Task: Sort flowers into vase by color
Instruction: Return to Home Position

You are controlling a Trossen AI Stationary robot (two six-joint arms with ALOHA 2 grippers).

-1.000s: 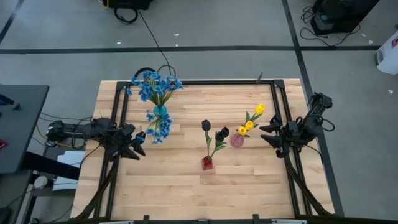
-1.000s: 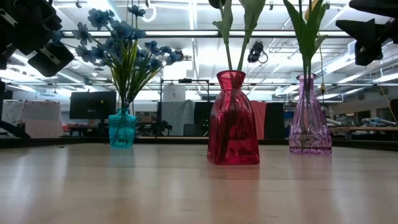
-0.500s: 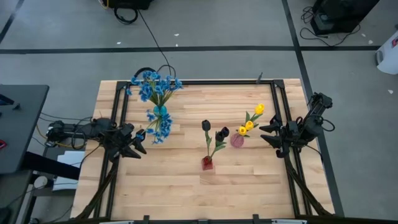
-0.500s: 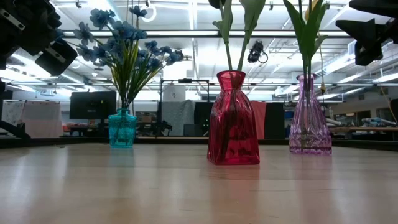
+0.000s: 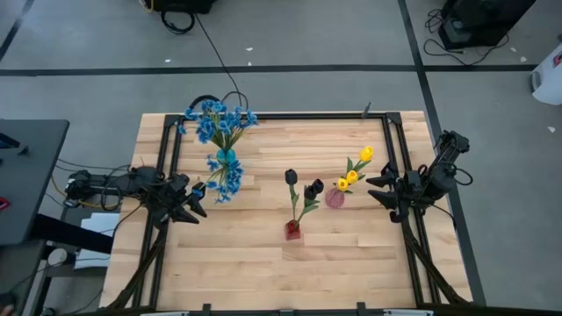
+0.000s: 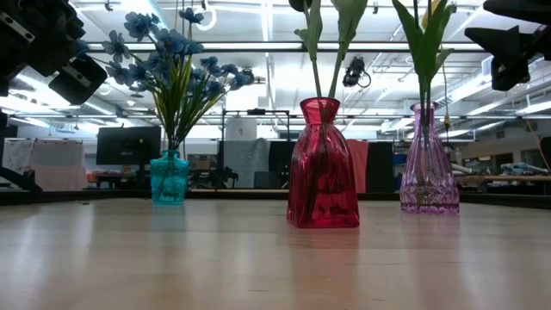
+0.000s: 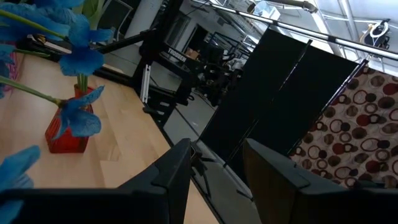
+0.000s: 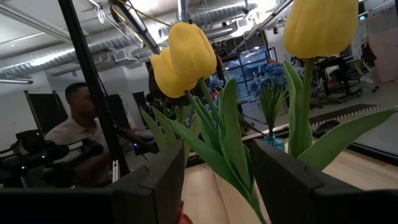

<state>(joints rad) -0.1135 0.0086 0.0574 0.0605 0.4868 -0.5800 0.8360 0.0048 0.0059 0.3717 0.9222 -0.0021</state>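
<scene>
Sorting looks done, going by how things lie. Blue flowers (image 5: 224, 132) stand in the blue vase (image 5: 226, 156) on the left arm's side of the table (image 5: 263, 272), with one blue spray drooping low towards that arm. Black tulips (image 5: 303, 184) stand in the red vase (image 5: 292, 230) near mid-table. Yellow tulips (image 5: 354, 171) stand in the pink vase (image 5: 335, 198) on the right arm's side. Every flower in view sits in a vase, one colour to each.

Step in hand, as I judge it: homing the arms, no more placing.

Next move calls for drawing each gripper back without catching blossoms or leaves, since both sit close to a bunch.

- Left gripper (image 5: 198, 200): just beside the drooping blue spray. Fingers parted, a plain gap between them in its wrist view, nothing held.
- Right gripper (image 5: 372, 190): near the yellow tulips, which fill its wrist view. Fingers parted, gripping nothing that I can make out.

Pose: both arms lie folded along the table's side rails, grippers aimed inward at the vases. In the low view they hang above vase height.
</scene>
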